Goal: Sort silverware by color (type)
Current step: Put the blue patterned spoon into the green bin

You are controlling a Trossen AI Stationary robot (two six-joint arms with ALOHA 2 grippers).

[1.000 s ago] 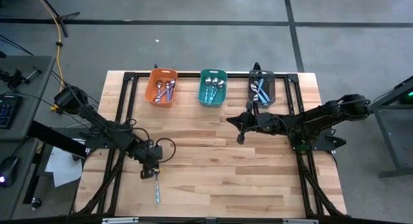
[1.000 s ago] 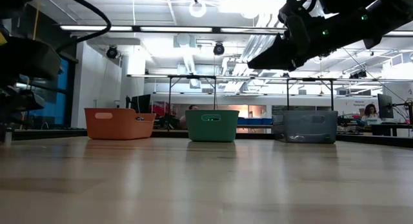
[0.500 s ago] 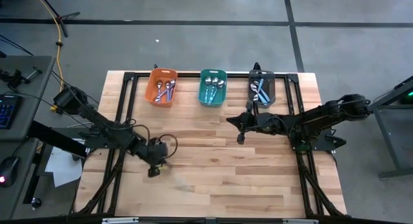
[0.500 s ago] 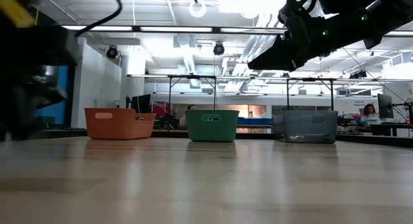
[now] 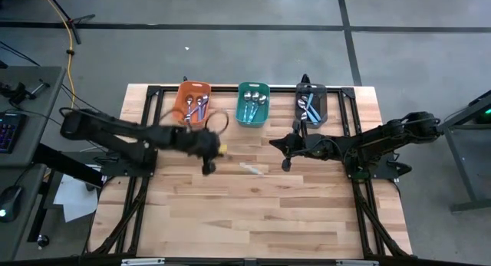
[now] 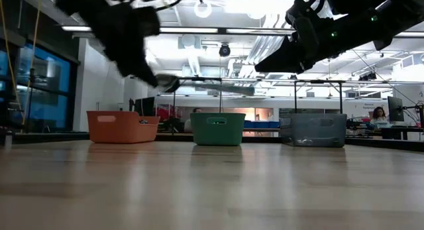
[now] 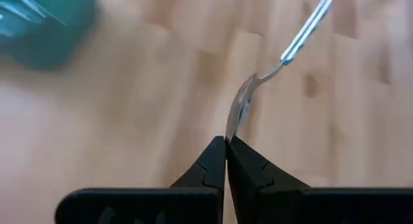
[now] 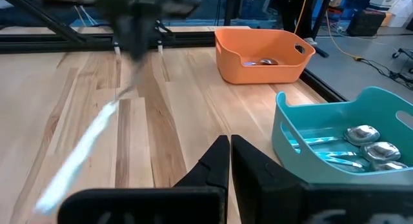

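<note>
Left gripper (image 7: 227, 143) pinches a spoon (image 7: 284, 56) (shiny bowl, light-blue handle).

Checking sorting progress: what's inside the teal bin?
Teal bin holds several spoons with metal bowls and teal handles. Their exact count and anything beneath them cannot be seen.

In the high view the left end effector (image 5: 209, 157) is smeared by motion, so its fingers cannot be made out there, and the spoon (image 5: 252, 168) it carries is only a pale streak over the worktop (image 5: 253, 212). The right wrist view blurs the same spoon (image 8: 80, 153). The handle colours of spoons in the orange bin (image 5: 192, 103) are too small to tell. The teal bin (image 7: 45, 24) is cut off by the left wrist picture's edge.
</note>
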